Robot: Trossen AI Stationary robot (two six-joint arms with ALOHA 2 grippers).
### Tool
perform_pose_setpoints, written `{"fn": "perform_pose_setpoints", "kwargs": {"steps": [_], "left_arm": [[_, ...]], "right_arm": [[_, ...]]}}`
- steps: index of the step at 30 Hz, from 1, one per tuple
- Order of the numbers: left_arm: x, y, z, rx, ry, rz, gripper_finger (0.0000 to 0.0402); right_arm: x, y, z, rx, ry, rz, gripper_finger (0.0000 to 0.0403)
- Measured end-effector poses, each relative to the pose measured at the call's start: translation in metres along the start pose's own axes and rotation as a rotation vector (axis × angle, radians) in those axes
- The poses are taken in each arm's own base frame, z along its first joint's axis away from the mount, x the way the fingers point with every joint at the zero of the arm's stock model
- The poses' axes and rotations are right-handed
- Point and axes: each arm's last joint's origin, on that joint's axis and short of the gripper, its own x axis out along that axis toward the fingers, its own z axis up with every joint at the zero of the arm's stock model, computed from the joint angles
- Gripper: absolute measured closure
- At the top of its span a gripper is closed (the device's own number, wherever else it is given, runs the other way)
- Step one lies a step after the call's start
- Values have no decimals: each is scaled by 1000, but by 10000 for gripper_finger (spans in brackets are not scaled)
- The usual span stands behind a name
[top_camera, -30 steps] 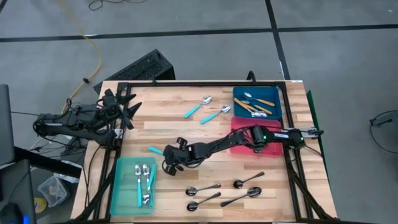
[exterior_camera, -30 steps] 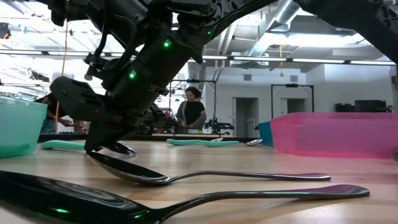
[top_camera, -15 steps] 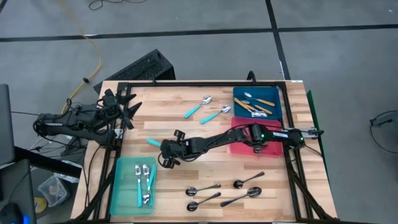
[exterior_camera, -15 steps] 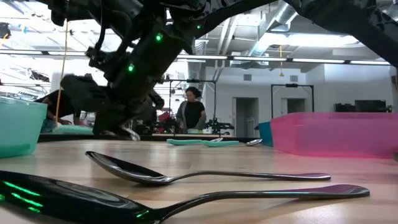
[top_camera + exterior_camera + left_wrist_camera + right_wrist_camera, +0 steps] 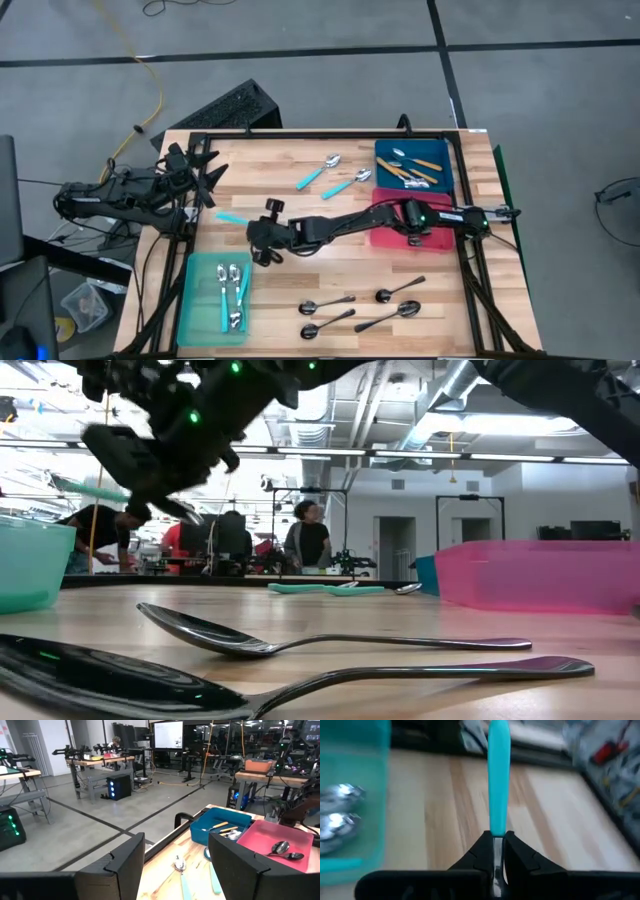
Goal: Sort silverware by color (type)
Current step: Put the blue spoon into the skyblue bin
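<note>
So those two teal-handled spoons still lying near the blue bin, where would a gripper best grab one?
Probably mid-handle, from straight above. Each teal-handled spoon lies flat on the wooden table, its handle slim and straight, with clear wood on both sides. The fingers should close across the handle; the rounded bowl would likely slip.

No legible text, label, brand, number or sign anywhere. Bright wall-mounted screen (image 5: pixel 168 734) in the room beyond the light wooden slatted table (image 5: pixel 300 210): content too small to make out. Nothing printed on the teal, blue or pink plastic bins resting on that table.
</note>
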Motion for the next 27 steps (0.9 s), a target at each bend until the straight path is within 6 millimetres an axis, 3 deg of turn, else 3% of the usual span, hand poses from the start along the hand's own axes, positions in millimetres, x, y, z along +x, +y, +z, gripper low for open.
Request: {"fn": "perform_pose_setpoints", "kwargs": {"steps": [13,27], "left_arm": [[0,0,0,0,0,0,196],[0,0,0,0,0,0,196]], "right_arm": [[-18,29,22,-457,-259,165,350],[-27,33,39,-492,-637,607,350]]}}
